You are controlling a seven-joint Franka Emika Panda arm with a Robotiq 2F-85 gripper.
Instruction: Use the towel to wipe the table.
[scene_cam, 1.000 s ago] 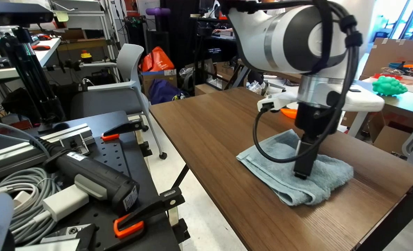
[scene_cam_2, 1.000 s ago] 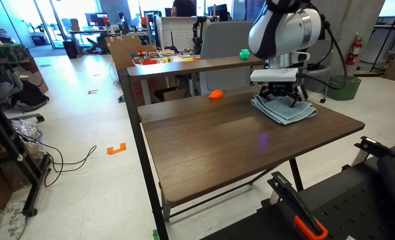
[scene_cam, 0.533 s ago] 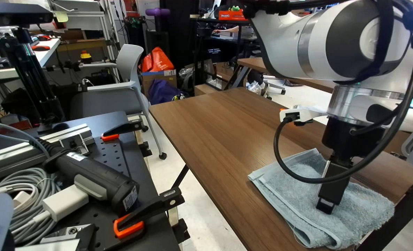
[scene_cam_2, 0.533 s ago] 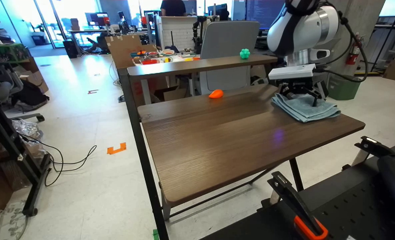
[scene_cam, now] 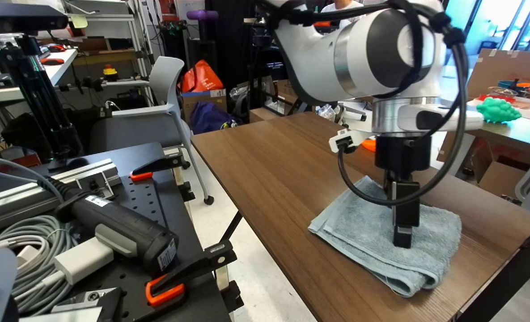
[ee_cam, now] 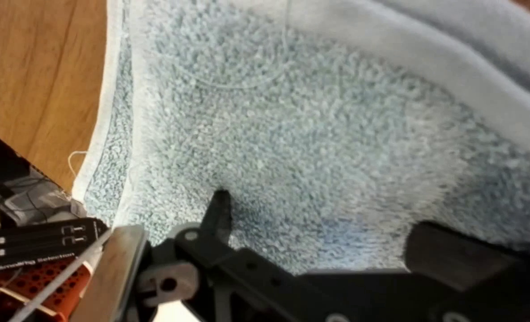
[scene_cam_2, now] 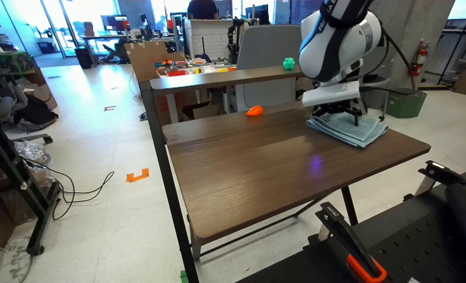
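The towel, a folded pale blue-grey cloth, lies flat on the table in both exterior views. In an exterior view the towel sits toward the right end of the brown wood-grain table top. My gripper points down onto the cloth, its two fingers spread wide apart. In the wrist view one dark fingertip touches the towel's surface, and plain fabric shows between the fingers without being pinched. The other fingertip, at the right of that view, presses the pile. Under the hand, part of the towel is hidden.
An orange object rests near the table's long far edge. A green bumpy object stands on the raised brown shelf behind. Alongside is a black cart bearing clamps, cables and a black tool. A grey chair stands by the table's end.
The gripper and towel slid together along the table, rightward in both exterior views by half a second ago, then back leftward. The cloth also turned a little. The fingers stay spread.
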